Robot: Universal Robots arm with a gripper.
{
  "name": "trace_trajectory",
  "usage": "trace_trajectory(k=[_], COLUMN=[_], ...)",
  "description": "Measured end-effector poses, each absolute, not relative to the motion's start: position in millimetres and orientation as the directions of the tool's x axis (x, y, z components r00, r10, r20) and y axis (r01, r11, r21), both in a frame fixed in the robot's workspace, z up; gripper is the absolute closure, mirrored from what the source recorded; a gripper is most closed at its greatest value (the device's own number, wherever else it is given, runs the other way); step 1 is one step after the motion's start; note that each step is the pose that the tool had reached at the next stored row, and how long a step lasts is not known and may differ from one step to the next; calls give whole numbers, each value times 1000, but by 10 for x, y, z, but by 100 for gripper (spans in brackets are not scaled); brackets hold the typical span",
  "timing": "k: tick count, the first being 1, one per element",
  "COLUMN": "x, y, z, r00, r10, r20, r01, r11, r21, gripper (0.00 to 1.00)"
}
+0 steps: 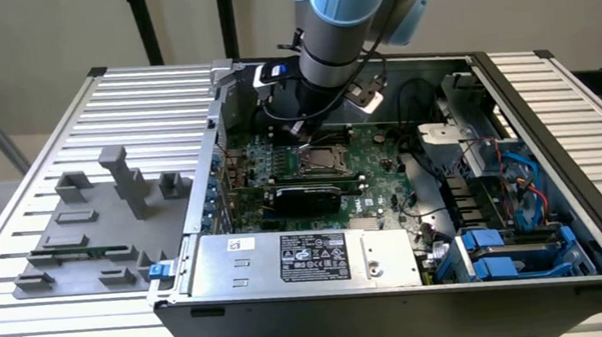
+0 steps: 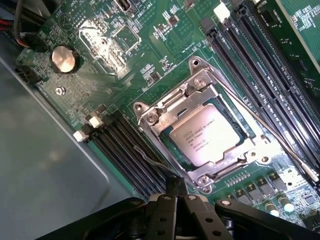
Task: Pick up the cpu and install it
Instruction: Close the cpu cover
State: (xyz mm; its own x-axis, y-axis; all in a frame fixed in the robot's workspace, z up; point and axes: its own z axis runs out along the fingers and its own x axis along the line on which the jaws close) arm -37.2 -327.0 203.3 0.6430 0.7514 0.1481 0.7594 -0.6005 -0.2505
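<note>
Power supply: closest to you in the exterior view, the big silver box with a black label [image 1: 306,259] sits along the near edge of the open computer case [image 1: 539,82].
Drive cage: at the near corner on the exterior view's right you see blue drive brackets [image 1: 500,253] with red and blue cables running past them.
Motherboard: your green motherboard [image 1: 371,158] lies flat in the case, beyond the power supply.
Cpu: you can see the cpu [image 2: 204,135], pale silvery top up, seated inside the metal-framed socket [image 2: 200,82]; printed text shows on its lid. In the exterior view it sits mid-board [image 1: 320,158], just below the arm's wrist.
Socket frame: the frame surrounds the chip on all sides, with screws at its corners and a thin wire lever [image 2: 265,131] running alongside it.
Memory slots: you have black slots [image 2: 127,150] on both sides of the socket.
Gripper: your gripper [image 2: 176,186] hangs above the board just beside the socket, fingers pressed together and holding nothing.
Arm: the blue-jointed arm [image 1: 340,18] comes down from the far side over the case.
Fixture: on the exterior view's left, a grey fixture plate [image 1: 89,236] with upright blocks rests on the slatted table [image 1: 143,109].
</note>
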Motion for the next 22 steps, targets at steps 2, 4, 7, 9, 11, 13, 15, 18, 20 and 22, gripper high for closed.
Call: trace_trajectory(k=[2, 4, 7, 9, 11, 13, 15, 18, 20, 22], x=[-347, -320, -272, -237, -207, -181, -158, -144, -136, -125], y=[-3267, -3265, -3262, -3261, -3259, -3257, -3256, -3253, -3251, -3251], z=[2029, 2026, 2018, 2012, 2004, 1998, 1993, 1982, 1970, 1964], r00=[643, 643, 643, 643, 644, 644, 644, 644, 644, 644], r10=[752, 752, 752, 752, 752, 752, 752, 753, 753, 753], r20=[147, 147, 146, 144, 143, 142, 140, 137, 137, 136], r01=[759, 759, 759, 759, 758, 758, 758, 758, 758, 758], r11=[-601, -601, -601, -601, -601, -602, -602, -603, -603, -603], r21=[-250, -250, -250, -251, -251, -252, -251, -249, -249, -248], gripper=[89, 89, 89, 89, 89, 89, 89, 89, 89, 89])
